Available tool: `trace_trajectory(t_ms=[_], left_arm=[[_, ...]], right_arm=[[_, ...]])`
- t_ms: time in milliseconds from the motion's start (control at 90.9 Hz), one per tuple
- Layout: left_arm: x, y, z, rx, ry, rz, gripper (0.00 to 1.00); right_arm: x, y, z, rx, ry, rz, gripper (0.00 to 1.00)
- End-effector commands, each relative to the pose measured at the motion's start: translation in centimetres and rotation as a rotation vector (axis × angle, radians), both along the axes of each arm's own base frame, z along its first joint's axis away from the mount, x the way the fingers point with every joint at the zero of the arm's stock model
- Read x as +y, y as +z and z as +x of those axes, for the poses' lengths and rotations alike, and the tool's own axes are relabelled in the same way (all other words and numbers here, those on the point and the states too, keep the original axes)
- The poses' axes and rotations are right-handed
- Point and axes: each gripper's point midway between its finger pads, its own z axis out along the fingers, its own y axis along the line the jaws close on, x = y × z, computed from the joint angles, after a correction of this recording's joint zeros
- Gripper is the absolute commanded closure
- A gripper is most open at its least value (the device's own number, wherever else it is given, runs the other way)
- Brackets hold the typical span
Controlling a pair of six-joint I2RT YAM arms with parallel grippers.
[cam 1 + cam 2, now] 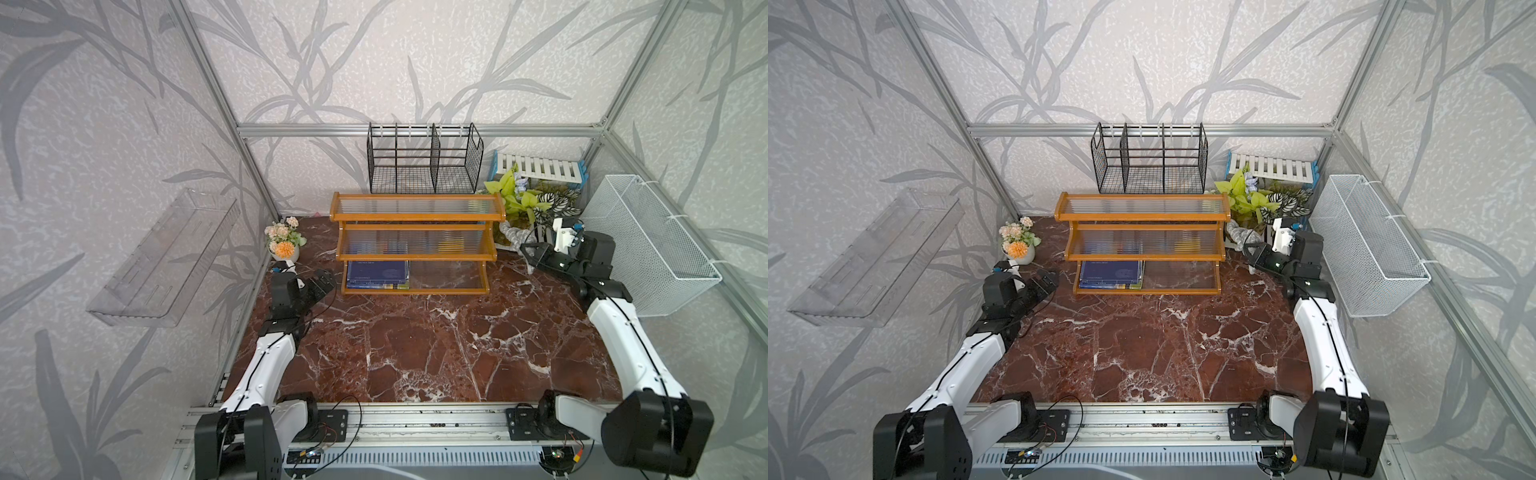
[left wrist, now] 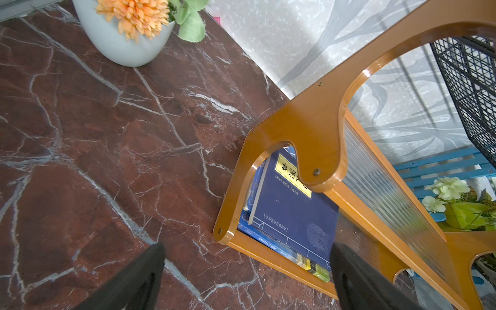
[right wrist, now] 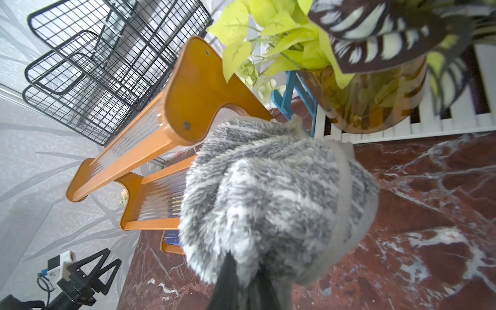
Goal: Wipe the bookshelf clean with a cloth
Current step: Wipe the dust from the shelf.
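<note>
On the marble bench (image 1: 415, 353), the left arm's fingers (image 2: 134, 279) stand wide apart, holding nothing, near the left end of the bookshelf (image 1: 417, 243). Books (image 1: 377, 275) lie stacked in its bottom tier. The right arm's fingers (image 3: 228, 281) are clamped on the grey cloth (image 3: 268, 201), which sits just beside the bookshelf's right end. Leafy plants (image 1: 523, 199) crowd behind it, and a black wire rack (image 1: 424, 160) stands farther back.

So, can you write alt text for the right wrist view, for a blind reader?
A fluffy grey striped cloth, pinched between the right arm's dark fingers, fills the centre. Behind it stands the orange-brown wooden bookshelf on a red marble tabletop, with a black wire rack and a leafy potted plant nearby.
</note>
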Motion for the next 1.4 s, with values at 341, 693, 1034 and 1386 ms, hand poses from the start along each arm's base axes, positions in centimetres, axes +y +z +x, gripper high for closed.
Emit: trace_trajectory(t_ms=[341,693,1034,1386], left_arm=[[0.7,2.7,0.8,-0.066,-0.012,0.006,0.0],[1.2,2.2,1.7,-0.072,-0.002,-0.024,0.0],[1.6,0.4,3.3,-0.027,-0.005,-0.029,0.19],[0.8,0.8,4.4,-0.048,-0.051,-0.076,0.23]], right_arm=[[10.9,7.2,-7.4,-0.202,0.283,-0.252,1.0],[26.5,11.5,-7.7,-0.312,0.627,-0.307,1.0],[36.1,12.4,-2.5,-0.334,0.695,-0.292,1.0],[42.1,9.8,4.4,-0.291,0.656,-0.32,1.0]])
